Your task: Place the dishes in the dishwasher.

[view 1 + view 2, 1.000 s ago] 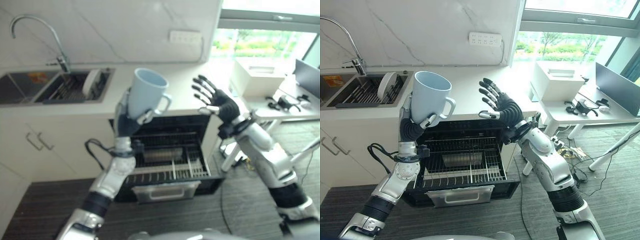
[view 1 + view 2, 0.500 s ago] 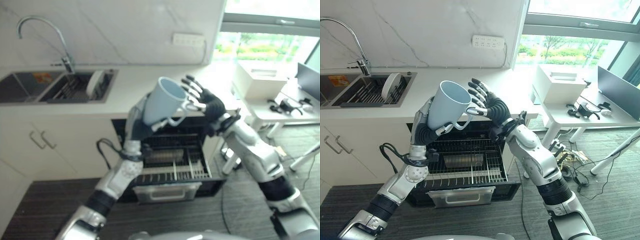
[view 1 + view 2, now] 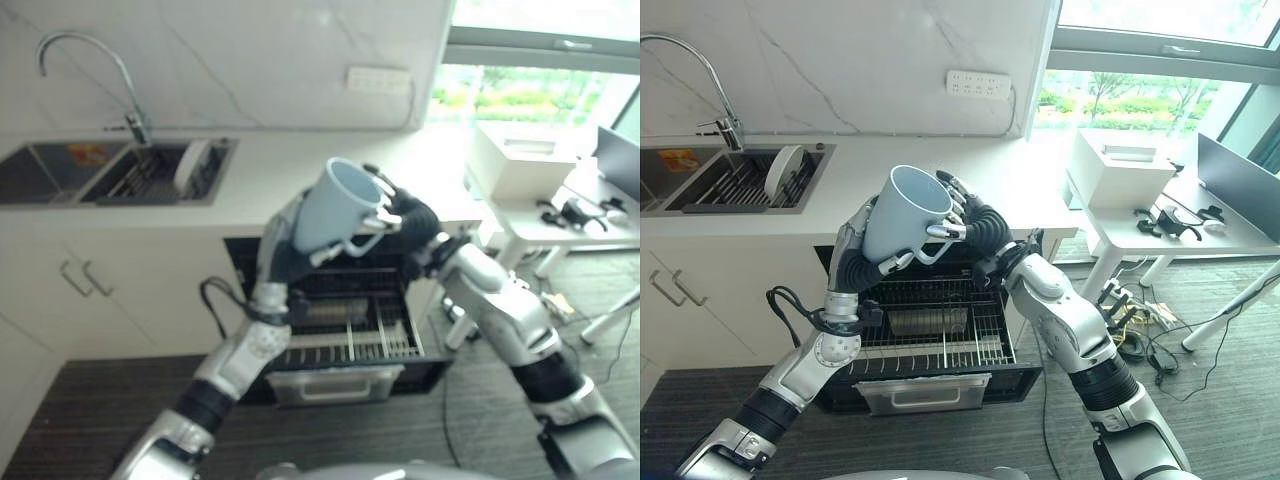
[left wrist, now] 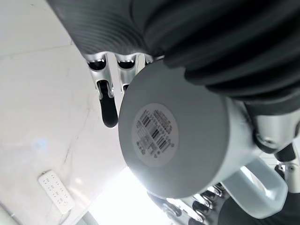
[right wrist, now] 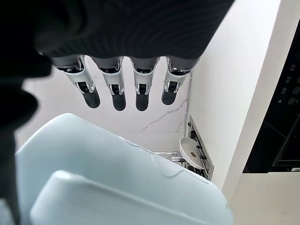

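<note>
So the left hand (image 3: 862,262) has its fingers curled round the body of a pale blue mug (image 3: 905,214) and is holding it up in the air, just in front of the counter's (image 3: 1035,190) front edge and right above the open dishwasher (image 3: 930,335). My read is it's held high like that for a hand-off: the right hand (image 3: 975,225) is right up against the handle side of the mug, fingers straight and spread, not closed on anything (the right wrist view has them extended past the mug's side, not wrapped). So the left is the only one actually gripping.

The mug itself is tipped, mouth pointing up and toward the wall, handle (image 3: 932,249) facing down and toward the right hand. Plain light blue all over, smooth, chunky loop handle, and there's a round barcode sticker (image 4: 156,134) on the flat bottom, visible in the left wrist view. Looks empty inside from what I can see.

Below it the dishwasher's wire rack (image 3: 940,320) is pulled out. Over at the counter's left end there's a sink (image 3: 735,180) with a plate (image 3: 782,166) standing in it, so I'd guess more dishes to go.
</note>
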Tool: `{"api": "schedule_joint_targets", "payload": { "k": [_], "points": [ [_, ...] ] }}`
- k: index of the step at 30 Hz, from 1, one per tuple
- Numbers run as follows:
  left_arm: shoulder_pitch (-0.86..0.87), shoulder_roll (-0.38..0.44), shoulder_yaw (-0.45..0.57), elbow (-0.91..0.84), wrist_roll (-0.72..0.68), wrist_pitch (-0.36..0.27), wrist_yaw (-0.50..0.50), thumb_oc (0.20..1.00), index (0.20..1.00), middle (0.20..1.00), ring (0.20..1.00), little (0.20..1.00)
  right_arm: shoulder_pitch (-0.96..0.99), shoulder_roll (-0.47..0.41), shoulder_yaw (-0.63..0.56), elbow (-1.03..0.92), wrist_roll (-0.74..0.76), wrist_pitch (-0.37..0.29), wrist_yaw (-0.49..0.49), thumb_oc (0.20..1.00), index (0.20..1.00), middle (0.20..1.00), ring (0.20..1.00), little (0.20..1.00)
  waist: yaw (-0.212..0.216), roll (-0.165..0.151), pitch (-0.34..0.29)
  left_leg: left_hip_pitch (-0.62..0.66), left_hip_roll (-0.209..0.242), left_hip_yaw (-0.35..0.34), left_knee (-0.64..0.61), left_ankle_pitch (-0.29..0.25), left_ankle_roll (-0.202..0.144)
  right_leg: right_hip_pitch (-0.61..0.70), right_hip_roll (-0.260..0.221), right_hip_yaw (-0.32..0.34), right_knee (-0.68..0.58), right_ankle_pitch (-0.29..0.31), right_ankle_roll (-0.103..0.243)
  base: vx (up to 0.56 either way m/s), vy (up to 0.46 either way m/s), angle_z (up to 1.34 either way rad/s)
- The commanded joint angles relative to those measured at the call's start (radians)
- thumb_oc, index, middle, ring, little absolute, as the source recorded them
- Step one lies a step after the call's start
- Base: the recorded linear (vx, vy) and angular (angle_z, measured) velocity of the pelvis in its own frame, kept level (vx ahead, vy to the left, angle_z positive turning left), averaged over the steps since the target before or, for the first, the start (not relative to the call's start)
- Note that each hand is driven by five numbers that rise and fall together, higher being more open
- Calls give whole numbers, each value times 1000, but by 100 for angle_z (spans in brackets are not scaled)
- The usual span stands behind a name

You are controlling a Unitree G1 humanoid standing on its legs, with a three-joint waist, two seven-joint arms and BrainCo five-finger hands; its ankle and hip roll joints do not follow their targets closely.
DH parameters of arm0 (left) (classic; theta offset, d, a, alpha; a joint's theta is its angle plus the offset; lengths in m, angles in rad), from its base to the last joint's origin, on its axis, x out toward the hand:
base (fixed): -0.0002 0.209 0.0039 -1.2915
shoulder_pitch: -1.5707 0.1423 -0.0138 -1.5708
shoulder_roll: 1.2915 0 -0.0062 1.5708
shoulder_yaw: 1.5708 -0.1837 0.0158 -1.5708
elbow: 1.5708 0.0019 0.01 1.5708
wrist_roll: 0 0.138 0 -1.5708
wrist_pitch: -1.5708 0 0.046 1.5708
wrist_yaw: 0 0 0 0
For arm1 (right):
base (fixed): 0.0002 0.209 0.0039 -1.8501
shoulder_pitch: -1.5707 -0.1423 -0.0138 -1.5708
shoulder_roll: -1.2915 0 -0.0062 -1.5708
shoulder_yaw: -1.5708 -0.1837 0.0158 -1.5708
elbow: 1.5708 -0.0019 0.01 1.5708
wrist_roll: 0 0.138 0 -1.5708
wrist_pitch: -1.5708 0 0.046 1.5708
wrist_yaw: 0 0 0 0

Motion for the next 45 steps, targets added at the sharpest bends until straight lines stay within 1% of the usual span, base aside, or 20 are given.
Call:
{"api": "schedule_joint_targets", "payload": {
  "k": [1,5,8,17,23,26,31,32,34,38,42,45],
  "points": [
    [-112,28,-20,-8,29,-42,27,200,200,200,200,200,-131,30,-19,-22,35,-24,5,1000,1000,1000,1000,1000,18,-14,5,29,9,12,107,-187,7,33,-21,11,-42,-7,49,0,0,0],
    [-118,24,-30,3,32,-46,35,200,200,200,200,200,-142,35,-8,-20,45,-18,6,1000,1000,1000,1000,1000,18,-14,5,28,11,13,107,-185,6,33,-20,12,-42,-7,48,0,0,0],
    [-118,23,-34,5,34,-52,37,200,200,200,200,200,-148,42,3,-21,54,5,7,1000,1000,1000,1000,1000,20,-15,4,28,10,14,107,-185,7,33,-20,14,-42,-7,48,0,0,0],
    [-129,18,-54,28,40,-54,37,200,200,200,200,200,-168,48,23,-10,71,27,14,1000,1000,1000,1000,1000,18,-18,2,25,10,18,107,-185,9,27,-20,17,-42,-4,49,-3,0,0],
    [-138,17,-70,31,47,-54,29,200,200,200,200,200,-187,57,33,-11,81,26,2,1000,1000,1000,1000,1000,19,-21,5,25,12,21,107,-184,10,24,-20,17,-42,-1,51,-19,-12,0],
    [-147,12,-77,36,52,-57,33,200,200,200,200,200,-197,69,46,-9,65,36,8,1000,1000,1000,1000,1000,18,-21,6,25,14,23,107,-184,9,23,-19,18,-42,-1,50,-11,-4,0],
    [-151,14,-84,35,63,-65,38,200,200,200,200,200,-210,67,57,-8,71,39,1,1000,1000,1000,1000,1000,20,-21,4,26,16,24,107,-184,8,25,-21,16,-42,-2,50,0,0,0],
    [-155,13,-89,35,57,-57,36,200,200,200,200,200,-218,72,61,-7,69,28,-13,200,200,200,200,200,21,-21,4,25,16,24,107,-184,8,24,-22,15,-42,-2,51,0,0,0],
    [-158,13,-92,39,57,-55,36,200,200,200,200,200,-224,78,62,-4,65,26,6,200,200,200,200,200,22,-21,3,24,15,22,107,-184,8,23,-22,15,-42,-2,51,0,0,0],
    [-158,12,-93,33,56,-56,28,200,200,200,200,200,-240,73,91,-15,18,49,31,200,200,200,200,200,26,-23,3,23,15,23,107,-183,8,23,-22,13,-42,-1,50,0,0,0],
    [-164,12,-96,41,52,-67,34,200,200,200,200,200,-251,67,92,-10,16,40,22,200,200,200,200,200,26,-24,2,23,16,23,107,-184,8,23,-23,11,-42,-1,51,0,0,0],
    [-161,10,-97,28,48,-63,12,200,200,200,200,200,-251,70,92,-8,-6,27,10,200,200,200,200,200,27,-23,4,22,16,22,107,-184,8,23,-23,11,-42,-1,51,0,0,0]
  ]
}}
